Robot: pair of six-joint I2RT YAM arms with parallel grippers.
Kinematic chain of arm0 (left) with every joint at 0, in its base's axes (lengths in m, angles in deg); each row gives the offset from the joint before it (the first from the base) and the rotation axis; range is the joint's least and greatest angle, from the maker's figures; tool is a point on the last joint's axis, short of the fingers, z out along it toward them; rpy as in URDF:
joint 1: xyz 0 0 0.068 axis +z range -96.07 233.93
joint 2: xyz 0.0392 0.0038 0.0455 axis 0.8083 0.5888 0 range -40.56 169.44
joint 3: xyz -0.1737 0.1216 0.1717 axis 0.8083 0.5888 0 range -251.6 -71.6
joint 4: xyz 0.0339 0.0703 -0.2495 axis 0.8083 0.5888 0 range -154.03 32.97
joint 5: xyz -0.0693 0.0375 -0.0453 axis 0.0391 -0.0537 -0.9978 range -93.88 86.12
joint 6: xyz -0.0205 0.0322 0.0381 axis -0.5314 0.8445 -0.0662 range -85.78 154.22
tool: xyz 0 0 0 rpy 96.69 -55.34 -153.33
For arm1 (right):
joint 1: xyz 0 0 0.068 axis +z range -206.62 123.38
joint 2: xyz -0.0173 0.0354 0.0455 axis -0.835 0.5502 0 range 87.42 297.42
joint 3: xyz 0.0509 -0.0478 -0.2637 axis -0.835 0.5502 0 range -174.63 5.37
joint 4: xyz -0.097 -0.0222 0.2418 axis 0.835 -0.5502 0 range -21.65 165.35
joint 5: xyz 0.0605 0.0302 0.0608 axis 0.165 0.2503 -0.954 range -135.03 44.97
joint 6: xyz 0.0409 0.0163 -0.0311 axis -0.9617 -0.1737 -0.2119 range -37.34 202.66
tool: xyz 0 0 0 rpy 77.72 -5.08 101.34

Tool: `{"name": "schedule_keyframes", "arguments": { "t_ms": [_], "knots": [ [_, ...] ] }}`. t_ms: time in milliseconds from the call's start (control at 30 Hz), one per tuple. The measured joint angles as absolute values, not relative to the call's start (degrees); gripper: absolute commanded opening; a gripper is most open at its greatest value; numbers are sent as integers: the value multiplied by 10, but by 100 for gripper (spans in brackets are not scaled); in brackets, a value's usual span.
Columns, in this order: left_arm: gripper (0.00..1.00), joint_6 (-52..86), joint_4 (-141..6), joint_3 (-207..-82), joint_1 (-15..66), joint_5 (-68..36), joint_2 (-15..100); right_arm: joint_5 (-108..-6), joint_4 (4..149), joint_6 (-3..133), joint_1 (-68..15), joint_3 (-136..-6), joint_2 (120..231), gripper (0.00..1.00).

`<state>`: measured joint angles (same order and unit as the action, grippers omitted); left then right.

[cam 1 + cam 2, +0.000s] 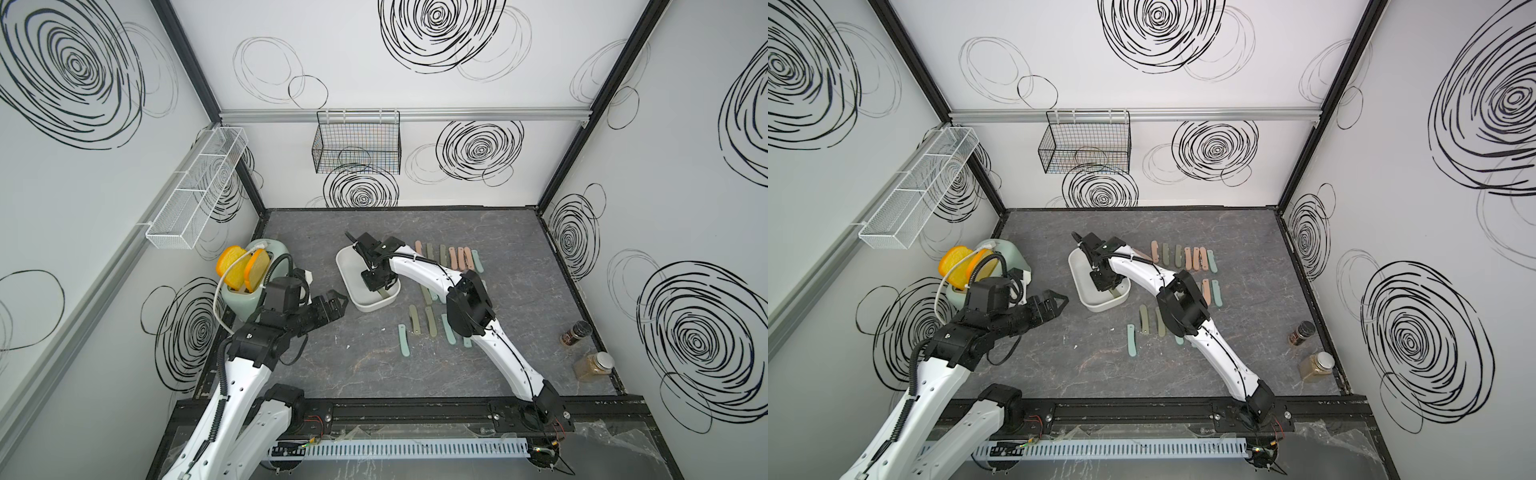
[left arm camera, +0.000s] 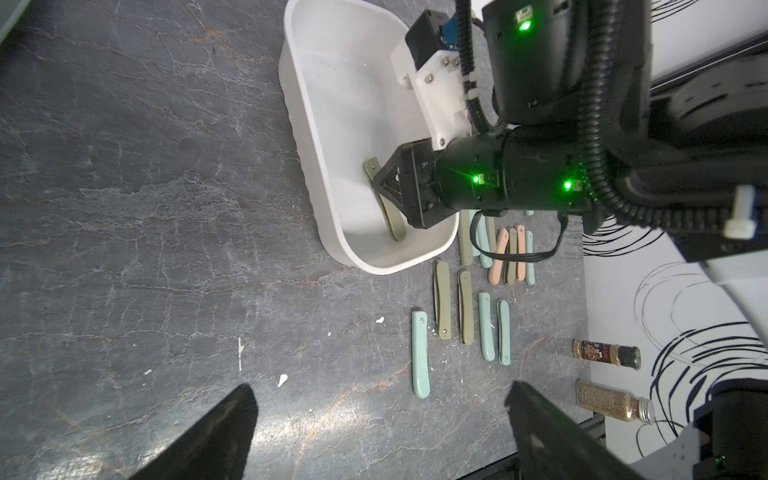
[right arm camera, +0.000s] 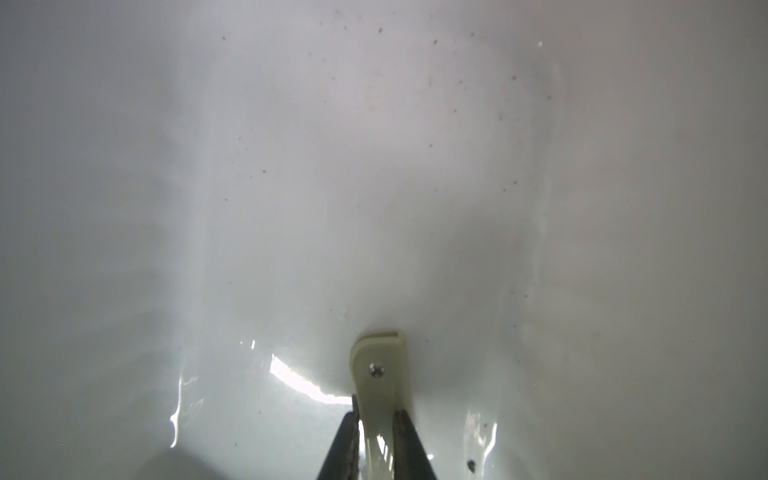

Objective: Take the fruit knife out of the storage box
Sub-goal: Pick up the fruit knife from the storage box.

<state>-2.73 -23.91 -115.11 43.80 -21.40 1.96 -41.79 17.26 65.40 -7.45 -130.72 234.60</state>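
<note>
Reaching into the white storage box (image 1: 346, 272) at mid-counter (image 1: 374, 370), the right gripper (image 3: 376, 449) pinches an olive-green folded fruit knife (image 3: 380, 374) between its fingers. The knife lies on the box floor at the end nearer the robot. The left gripper (image 1: 338, 304) hangs with jaws spread wide just beside the box, close to a mint toaster (image 1: 237, 305). Other folded knives (image 1: 461, 259) lie in rows on the counter to the right of the box.
</note>
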Motion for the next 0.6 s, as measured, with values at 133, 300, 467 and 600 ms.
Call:
{"name": "schedule_keyframes", "arguments": {
  "t_ms": [133,300,467,600],
  "knots": [
    [98,-28,-240,-1151,437,-218,23,-413,168,661,-75,-1307,2346,52],
    [98,-28,-240,-1151,437,-219,23,-409,155,666,-73,-1304,2347,55],
    [98,-29,-241,-1148,437,-219,22,-411,153,669,-73,-1304,2347,54],
    [98,-28,-243,-1142,437,-219,22,-427,153,671,-73,-1304,2351,50]
  ]
}}
